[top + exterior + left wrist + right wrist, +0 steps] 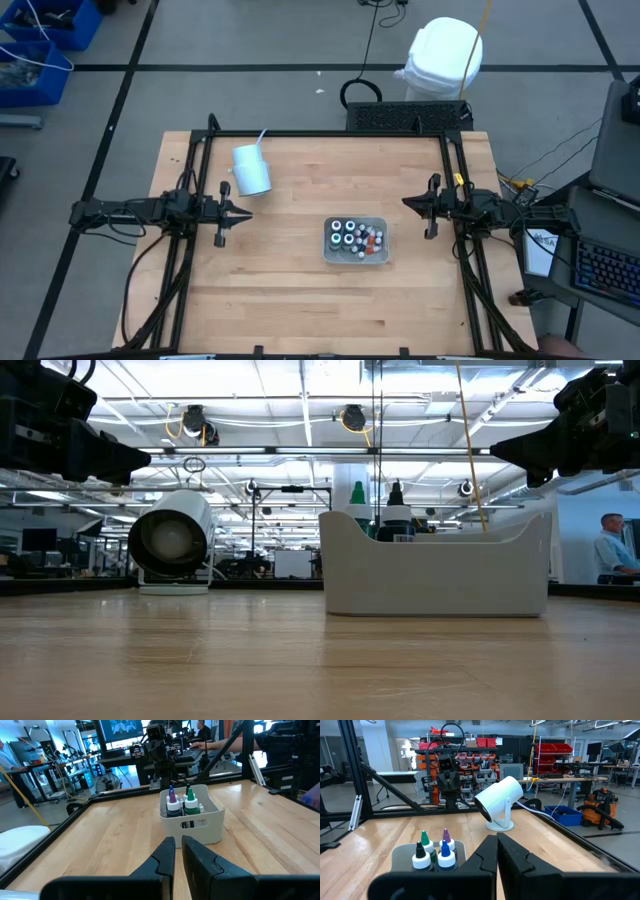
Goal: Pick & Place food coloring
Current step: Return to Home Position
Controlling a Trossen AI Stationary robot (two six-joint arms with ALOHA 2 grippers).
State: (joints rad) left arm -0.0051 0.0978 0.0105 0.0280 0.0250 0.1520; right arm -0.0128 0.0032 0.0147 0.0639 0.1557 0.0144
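Pressed together at the front of its own wrist camera, the left tool points across the bare wooden counter at the pale bin. The food coloring stands upright in the bin, pointed caps showing above the rim. Seen from overhead, the bin sits near the middle of the counter with every visible bottle inside it, and none shows on the wood around it. The left tool hangs well off to the bin's left, and the right tool sits nearer on the bin's right. Both are raised clear of the counter and face the bin, and neither holds anything. The right tool's fingers meet as well, closed on air. A white lamp with a cord stands on its base beyond the bin's far left corner, well apart from it.

With the sorting apparently complete, the job in hand looks like the retreat to rest. Done well, each arm would keep its height and draw back on its own side of the bin, tool closed so no fingertip catches the rim. The left arm has the tighter path: the lamp could be knocked if brushed. An unhurried, level withdrawal should leave the bin and its bottles undisturbed.
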